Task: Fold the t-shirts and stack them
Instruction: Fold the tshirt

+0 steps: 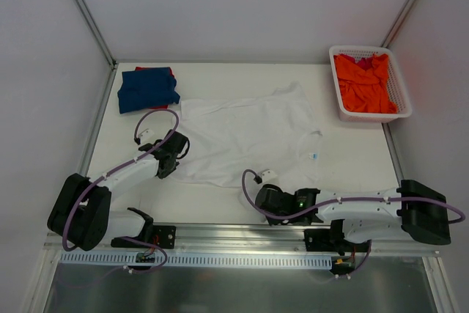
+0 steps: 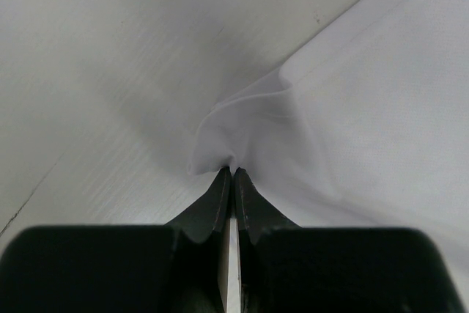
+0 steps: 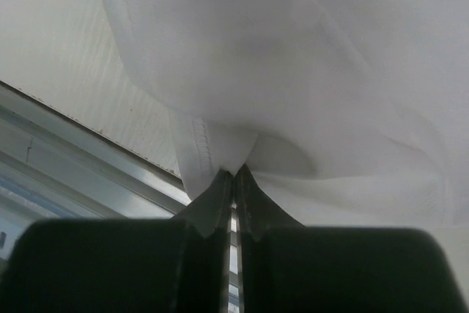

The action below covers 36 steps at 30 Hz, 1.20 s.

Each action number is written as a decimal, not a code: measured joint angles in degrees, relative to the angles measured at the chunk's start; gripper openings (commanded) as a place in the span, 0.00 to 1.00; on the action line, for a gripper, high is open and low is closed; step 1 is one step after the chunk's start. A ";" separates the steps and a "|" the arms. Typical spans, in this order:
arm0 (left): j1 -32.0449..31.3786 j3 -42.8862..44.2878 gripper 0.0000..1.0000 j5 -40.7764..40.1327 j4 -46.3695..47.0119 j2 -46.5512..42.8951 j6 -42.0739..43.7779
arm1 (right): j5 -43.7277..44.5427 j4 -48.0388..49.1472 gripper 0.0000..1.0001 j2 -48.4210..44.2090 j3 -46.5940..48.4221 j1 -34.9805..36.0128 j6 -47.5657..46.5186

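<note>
White t-shirt (image 1: 249,137) is lying spread flat mid-table, sideways, collar toward the basket (image 1: 401,97) side. L gripper (image 2: 232,172) is pinching the cloth at its left edge, jaws closed tight on a small peak of fabric and holding it slightly raised off the table (image 1: 352,166). R gripper (image 3: 234,172) is doing the same at a stitched edge on the near side, jaws closed on the cloth, fabric bulging above. Both are gripping edge pts, prob so the shirt can be carried over itself w/o bunching; the fold is only starting, I'd judge. Dark blue t-shirt (image 1: 146,89) is sitting folded at far-left corner atop a red t-shirt (image 1: 167,71), forming the stack. Orange t-shirt (image 1: 363,82) is waiting crumpled in the basket
</note>
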 measured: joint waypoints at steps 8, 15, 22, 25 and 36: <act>-0.02 -0.39 0.00 0.07 -0.13 -2.08 0.15 | 6.08 -9.29 0.00 -8.28 2.03 0.02 0.13; 0.00 -0.44 0.00 0.22 -0.44 -7.30 1.33 | 15.06 -17.16 0.00 -20.17 7.80 0.02 0.46; 0.00 0.52 0.00 0.20 -1.77 -11.10 2.47 | 22.51 -24.48 0.00 -24.09 10.95 -0.33 1.66; 0.00 1.97 0.00 0.04 -2.38 -12.57 3.02 | 25.38 -27.39 0.00 -24.55 12.24 -0.81 2.51; 0.39 6.99 0.00 -3.39 -3.23 -12.96 5.55 | 32.72 -33.77 0.00 -26.27 15.47 -8.55 2.86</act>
